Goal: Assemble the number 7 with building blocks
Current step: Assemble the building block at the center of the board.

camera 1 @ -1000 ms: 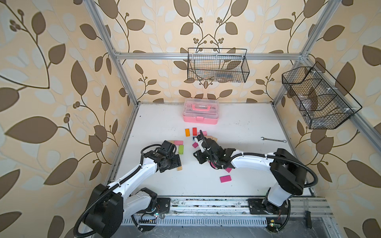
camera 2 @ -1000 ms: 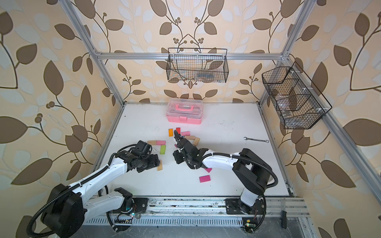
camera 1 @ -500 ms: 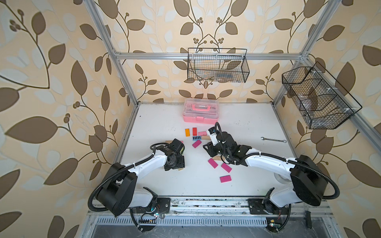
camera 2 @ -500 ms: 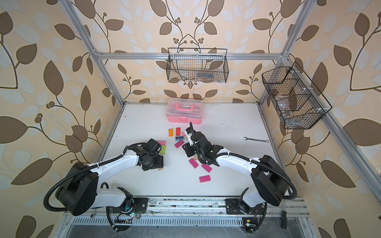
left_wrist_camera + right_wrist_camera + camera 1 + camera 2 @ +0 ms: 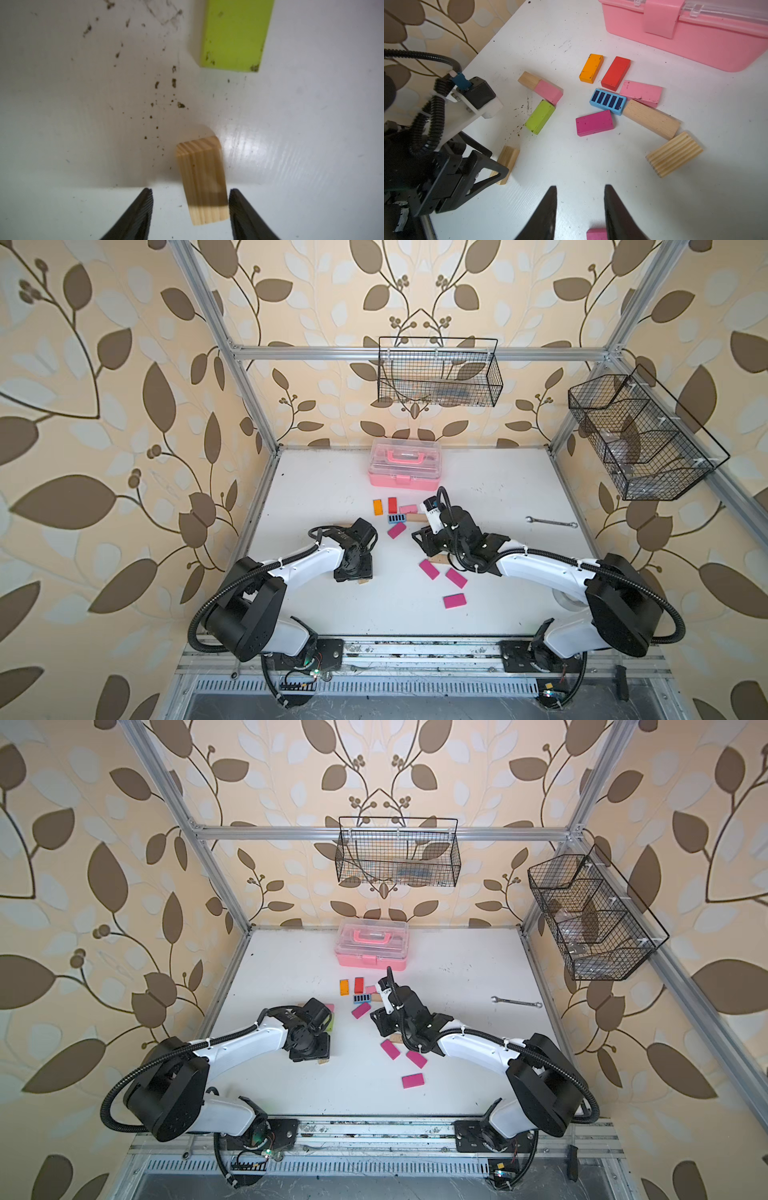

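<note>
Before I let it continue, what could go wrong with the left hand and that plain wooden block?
The wooden block lies skewed and off-centre between the left hand's open jaws, close to one finger, so closing may spin or shove it instead of gripping squarely. The lime green block lies nearby; a shoved block could knock it.

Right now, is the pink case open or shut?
Shut: on the pink case the clear lid sits down flat, with the front latch folded over the seam.

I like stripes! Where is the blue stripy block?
In both top views the blue-striped block lies mid-table, in front of the pink case, between the red block and a magenta block.
</note>
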Controlling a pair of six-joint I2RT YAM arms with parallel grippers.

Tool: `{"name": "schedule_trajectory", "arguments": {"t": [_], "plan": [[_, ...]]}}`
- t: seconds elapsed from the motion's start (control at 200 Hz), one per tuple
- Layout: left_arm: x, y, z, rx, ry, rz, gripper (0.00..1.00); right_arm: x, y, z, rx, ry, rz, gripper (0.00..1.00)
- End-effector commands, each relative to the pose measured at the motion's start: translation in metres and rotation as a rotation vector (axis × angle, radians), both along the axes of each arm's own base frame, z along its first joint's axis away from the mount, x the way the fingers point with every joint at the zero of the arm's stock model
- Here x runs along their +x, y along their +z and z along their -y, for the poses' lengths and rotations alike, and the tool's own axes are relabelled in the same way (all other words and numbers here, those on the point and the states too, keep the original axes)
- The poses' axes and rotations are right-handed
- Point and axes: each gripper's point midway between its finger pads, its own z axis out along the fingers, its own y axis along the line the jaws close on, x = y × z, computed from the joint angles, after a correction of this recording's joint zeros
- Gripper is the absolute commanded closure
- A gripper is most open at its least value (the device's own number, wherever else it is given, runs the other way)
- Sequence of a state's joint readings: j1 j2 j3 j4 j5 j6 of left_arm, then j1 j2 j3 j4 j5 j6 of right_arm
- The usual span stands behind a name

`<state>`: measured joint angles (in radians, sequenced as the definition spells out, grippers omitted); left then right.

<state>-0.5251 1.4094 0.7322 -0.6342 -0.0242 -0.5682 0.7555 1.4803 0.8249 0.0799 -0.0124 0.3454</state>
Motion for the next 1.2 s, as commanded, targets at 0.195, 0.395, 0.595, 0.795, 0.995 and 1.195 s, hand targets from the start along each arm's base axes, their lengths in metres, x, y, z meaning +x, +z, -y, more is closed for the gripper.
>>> {"name": "schedule_trajectory", "arguments": {"t": [0.195, 0.395, 0.595, 0.795, 0.995, 1.195], "plan": [[0.004, 0.009, 0.006, -0.006, -0.044, 0.012, 0.49, -0.003, 0.005, 0.006, 0.013, 0.014, 0.026, 0.6], [-0.001, 0.003, 0.012, -0.031, -0.066, -0.021, 0.52, -0.003, 0.006, 0.007, 0.015, 0.01, 0.028, 0.6], [-0.001, 0.004, 0.007, -0.015, -0.045, -0.011, 0.59, -0.001, 0.004, 0.008, 0.014, 0.002, 0.026, 0.6], [0.0, 0.003, 0.008, 0.002, -0.051, -0.009, 0.68, -0.001, 0.005, 0.008, 0.018, 0.002, 0.025, 0.6], [0.009, 0.008, 0.007, 0.029, -0.071, 0.025, 0.71, 0.0, 0.007, 0.006, 0.022, 0.008, 0.024, 0.59], [0.02, 0.004, 0.003, 0.1, -0.111, 0.02, 0.74, -0.005, 0.011, 0.0, 0.047, 0.045, 0.024, 0.39]]}}
